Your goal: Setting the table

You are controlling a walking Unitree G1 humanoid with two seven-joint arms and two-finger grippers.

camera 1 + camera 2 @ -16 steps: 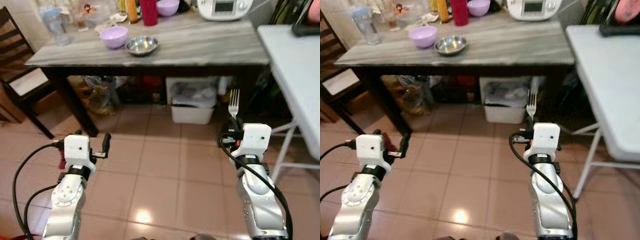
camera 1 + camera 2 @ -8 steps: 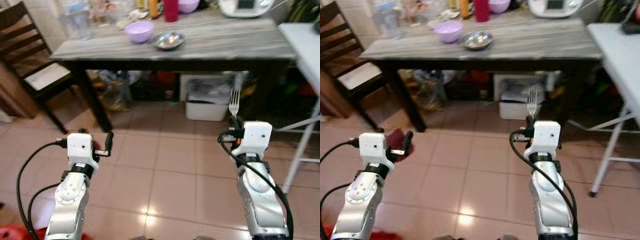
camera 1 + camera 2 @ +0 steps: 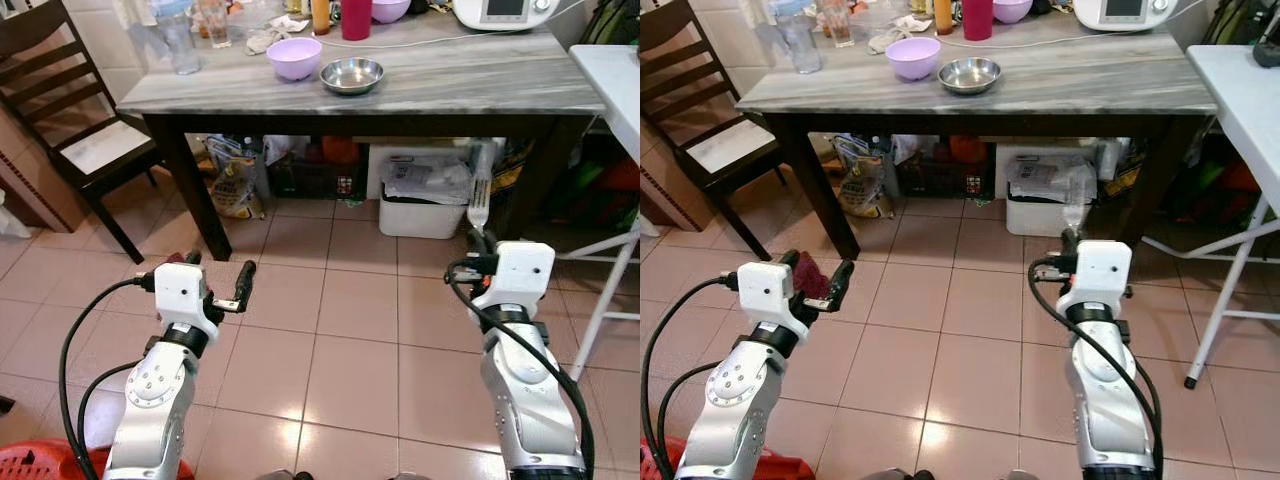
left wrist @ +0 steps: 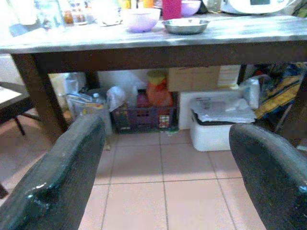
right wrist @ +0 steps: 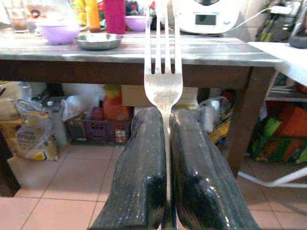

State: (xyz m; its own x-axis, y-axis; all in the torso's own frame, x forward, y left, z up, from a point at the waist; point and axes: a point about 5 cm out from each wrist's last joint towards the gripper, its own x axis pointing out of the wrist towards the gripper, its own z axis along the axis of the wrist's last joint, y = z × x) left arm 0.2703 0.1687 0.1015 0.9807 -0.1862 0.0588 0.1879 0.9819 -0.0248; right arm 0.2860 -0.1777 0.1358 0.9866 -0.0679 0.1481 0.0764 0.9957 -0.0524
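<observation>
Right gripper [image 5: 165, 191]: fingers pressed together on the handle of a metal fork [image 5: 163, 72], tines pointing up toward the table edge; held above the floor, short of the table.
Left gripper [image 4: 168, 177]: fingers spread wide apart, nothing between them, hovering over the floor.
Floor [image 3: 340, 340]: glossy reddish-brown tiles.
Under the table: white lidded bin [image 3: 425, 205], purple crate [image 4: 144, 117], stuffed bags [image 3: 235, 185].
Table [image 3: 450, 85]: dark legs, grey streaked top.
On the table: lilac bowl [image 3: 294, 57] just beside a steel bowl [image 3: 351, 74]; behind them a red cup [image 3: 356, 18] and a white appliance [image 3: 502, 12].
Left side: dark wooden chair [image 3: 70, 110].
Right side: white folding table [image 3: 1250, 90].
</observation>
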